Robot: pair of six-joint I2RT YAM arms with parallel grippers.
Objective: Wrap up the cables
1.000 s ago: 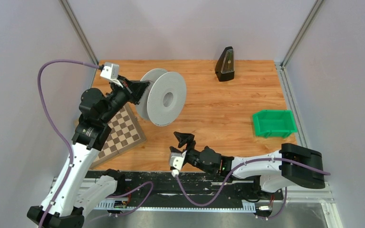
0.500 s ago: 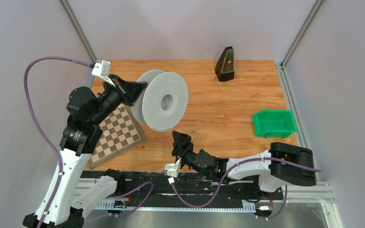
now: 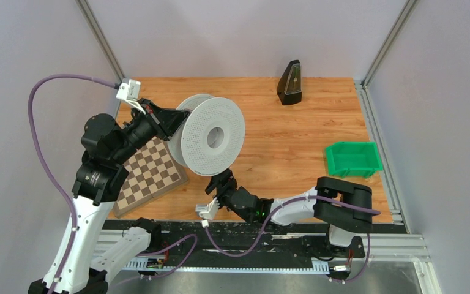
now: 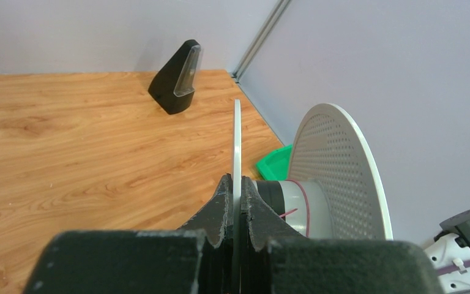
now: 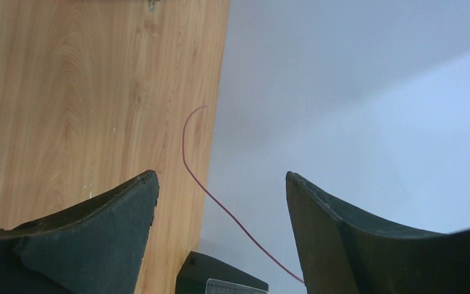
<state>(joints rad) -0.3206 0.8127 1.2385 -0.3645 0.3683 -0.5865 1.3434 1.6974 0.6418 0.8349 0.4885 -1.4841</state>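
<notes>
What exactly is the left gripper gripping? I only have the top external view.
Observer: The left wrist view shows the left gripper shut on the thin near flange of the spool.
Operator: Any cable on the hub?
Observer: Yes, a thin red cable circles the grey hub.
Operator: Does the right gripper hold it?
Observer: No. In the right wrist view the right gripper is open; the red strand shows between its fingers, untouched.

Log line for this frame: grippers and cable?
left gripper: shut on flange of spool | right gripper: open, empty | red cable: loose, ungripped, ahead of right gripper
</notes>
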